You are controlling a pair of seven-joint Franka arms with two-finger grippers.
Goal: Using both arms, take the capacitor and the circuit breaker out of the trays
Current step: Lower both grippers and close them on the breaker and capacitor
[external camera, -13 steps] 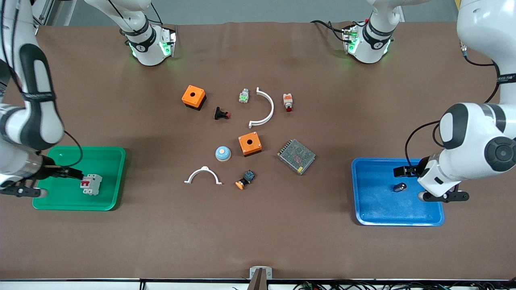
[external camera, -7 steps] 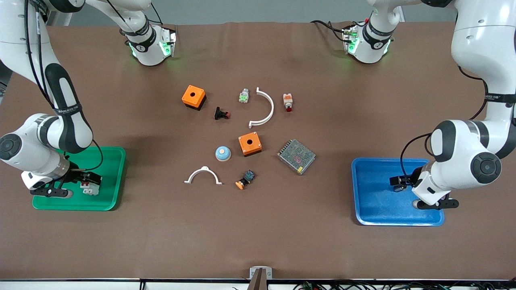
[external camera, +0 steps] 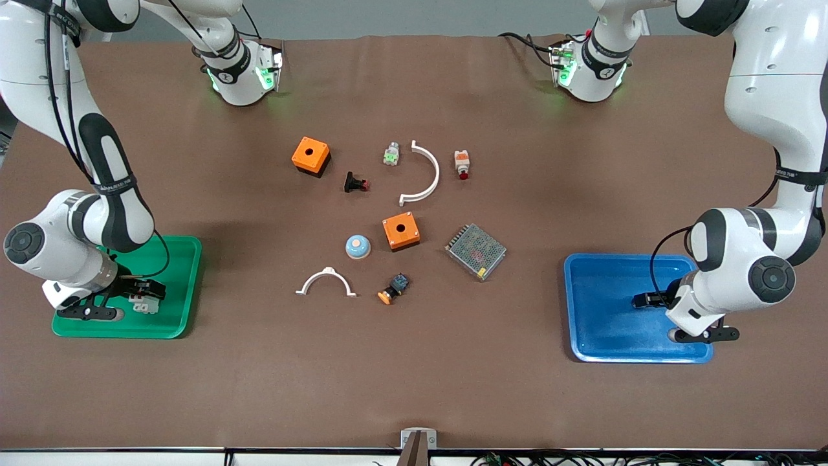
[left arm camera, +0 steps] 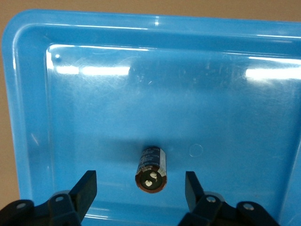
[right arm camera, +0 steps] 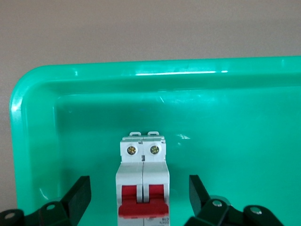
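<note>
Brown matting covers the table (external camera: pixel 582 162), with a blue tray (external camera: pixel 601 323) toward the left arm's end and a green tray (external camera: pixel 174 285) toward the right arm's end. Loose parts lie between the trays. Over the green tray, the right gripper (right arm camera: pixel 138 200) stands with its fingers (right arm camera: pixel 77 195) spread wide to either side of the breaker (right arm camera: pixel 142 186), clear of its flanks; the breaker lies in the tray, red lever uppermost. Over the blue tray, the left gripper (left arm camera: pixel 141 190) is likewise spread wide; the capacitor (left arm camera: pixel 151 169) lies on the tray floor between the fingertips (left arm camera: pixel 87 188), touching neither.
</note>
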